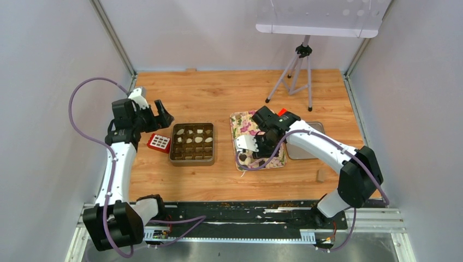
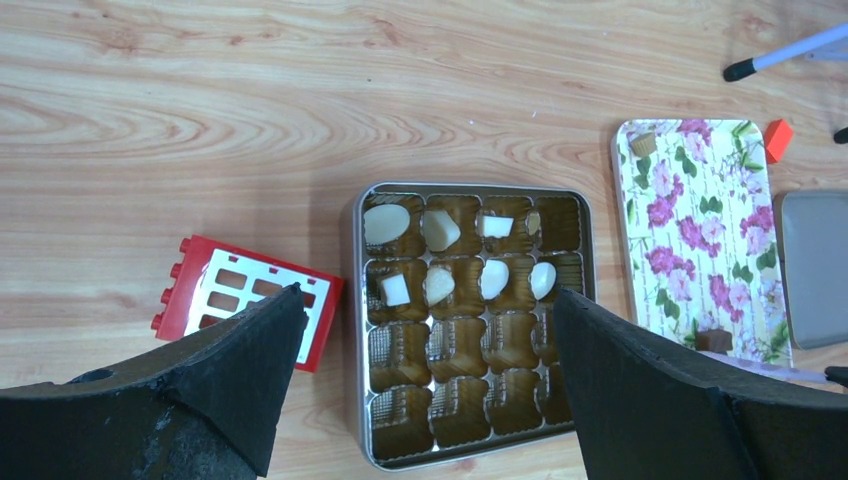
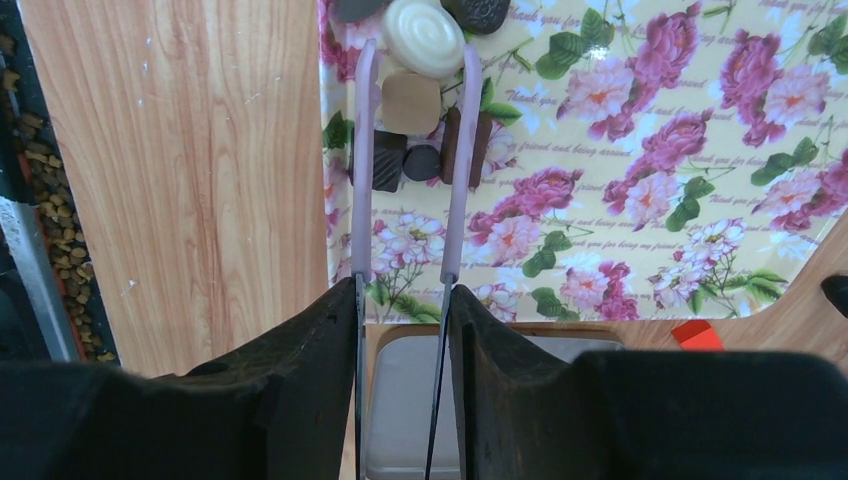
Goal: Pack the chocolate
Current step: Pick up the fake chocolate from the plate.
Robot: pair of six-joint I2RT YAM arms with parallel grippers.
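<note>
The chocolate shows in two places. Several cream-white pieces (image 2: 440, 230) lie in the upper cups of the gold partitioned tin (image 2: 360, 330), also seen from above (image 1: 192, 162). A cluster lies on the floral tray (image 3: 640, 150): a cream swirl round (image 3: 425, 35), a tan square (image 3: 410, 100) and dark pieces (image 3: 388, 160). My right gripper (image 3: 403, 290) is shut on pink-tipped tongs (image 3: 365, 150), whose blades straddle the tan square. In the top view it (image 1: 261, 144) hangs over the tray (image 1: 243, 123). My left gripper (image 2: 428, 292) is open and empty above the tin, left of it in the top view (image 1: 155, 117).
A red block with a white grid (image 2: 245, 300) lies left of the tin. A small red block (image 2: 778, 138) and a grey lid (image 2: 812, 265) lie right of the tray. A tan cylinder (image 1: 321, 175) stands near the front right. A tripod (image 1: 297, 71) stands at the back.
</note>
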